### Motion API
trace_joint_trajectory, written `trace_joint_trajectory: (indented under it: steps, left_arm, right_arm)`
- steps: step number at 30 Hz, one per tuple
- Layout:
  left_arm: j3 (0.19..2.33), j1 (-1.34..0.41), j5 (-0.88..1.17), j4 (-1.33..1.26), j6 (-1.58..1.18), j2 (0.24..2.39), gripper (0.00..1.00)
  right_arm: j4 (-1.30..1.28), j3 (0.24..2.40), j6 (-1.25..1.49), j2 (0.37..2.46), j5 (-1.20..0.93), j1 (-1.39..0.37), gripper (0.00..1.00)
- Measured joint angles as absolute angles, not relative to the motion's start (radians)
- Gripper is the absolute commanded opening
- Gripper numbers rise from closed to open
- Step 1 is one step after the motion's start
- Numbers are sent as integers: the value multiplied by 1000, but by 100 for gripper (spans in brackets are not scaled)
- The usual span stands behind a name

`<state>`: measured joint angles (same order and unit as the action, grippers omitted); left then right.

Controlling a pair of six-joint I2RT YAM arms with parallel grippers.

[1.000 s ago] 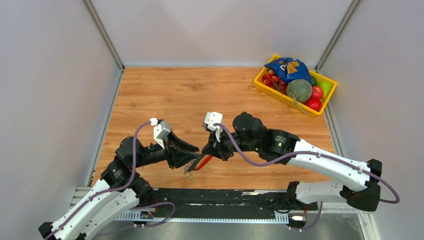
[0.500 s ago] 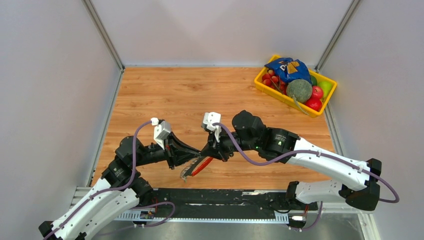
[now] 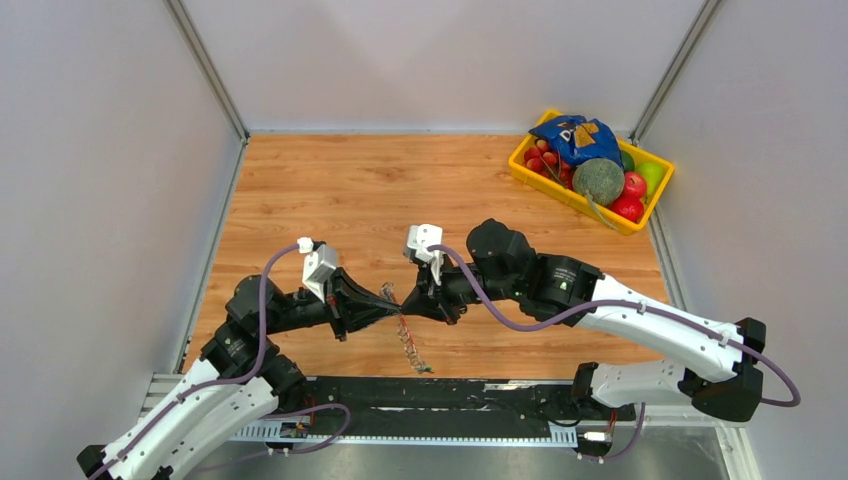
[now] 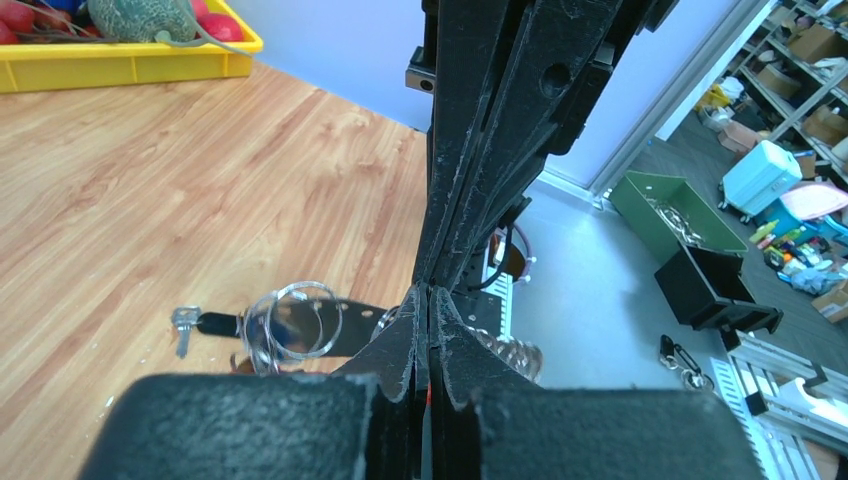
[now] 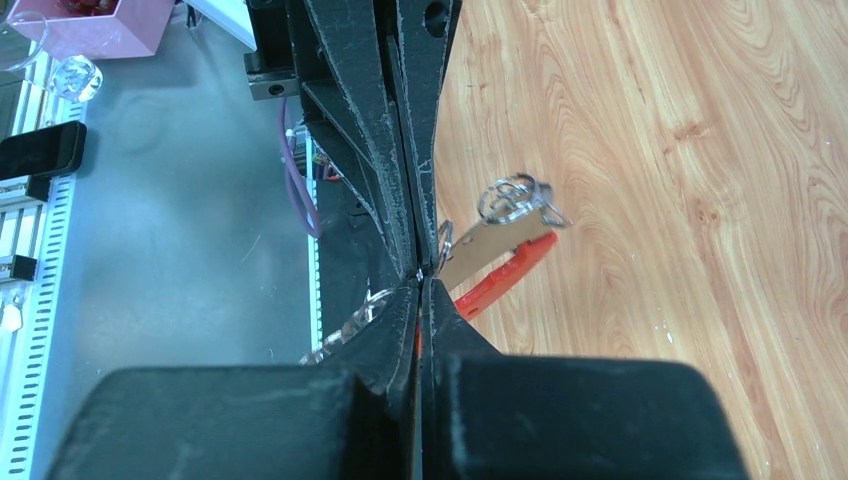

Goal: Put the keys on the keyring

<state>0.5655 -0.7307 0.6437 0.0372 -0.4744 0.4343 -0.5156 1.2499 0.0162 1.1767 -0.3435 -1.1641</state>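
The keyring's [image 3: 410, 345] strap has swung down, so its ring looks free for keys. The left gripper [image 3: 396, 309] and right gripper [image 3: 406, 310] pinch the strap tight, tip to tip. A black key [image 4: 195, 322] sits beside the ring.

I count two black robot grippers, the left gripper [image 4: 428, 295] and the right gripper [image 5: 420, 285]. There is one thin silver metal keyring with a black and tan strap [image 5: 478, 258]. There is one tiny key with a black head and silver blade [image 4: 188, 323]. At 2 o'clock is one yellow plastic basket [image 3: 556, 190]. In it are one blue crinkly bag [image 3: 575, 135], one round grey-green melon [image 3: 598, 180], two red apples [image 3: 632, 184] and one green apple [image 3: 652, 174].
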Motion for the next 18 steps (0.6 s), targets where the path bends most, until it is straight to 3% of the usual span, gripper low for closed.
trace_joint_trajectory:
  steps: [1, 6, 14, 18]
  left_arm:
    - [566, -731, 643, 35, -474, 432, 0]
    - [566, -731, 631, 20, -479, 416, 0]
    - [529, -731, 628, -113, -537, 348, 0]
    - [513, -731, 640, -203, -574, 345, 0]
  right_arm:
    - [-514, 1251, 16, 1177, -345, -1164, 2]
    - [-497, 1257, 28, 1174, -349, -1164, 31]
    - [-434, 1229, 34, 1052, -301, -1164, 45]
    - [-387, 1203, 8, 1004, -299, -1165, 46]
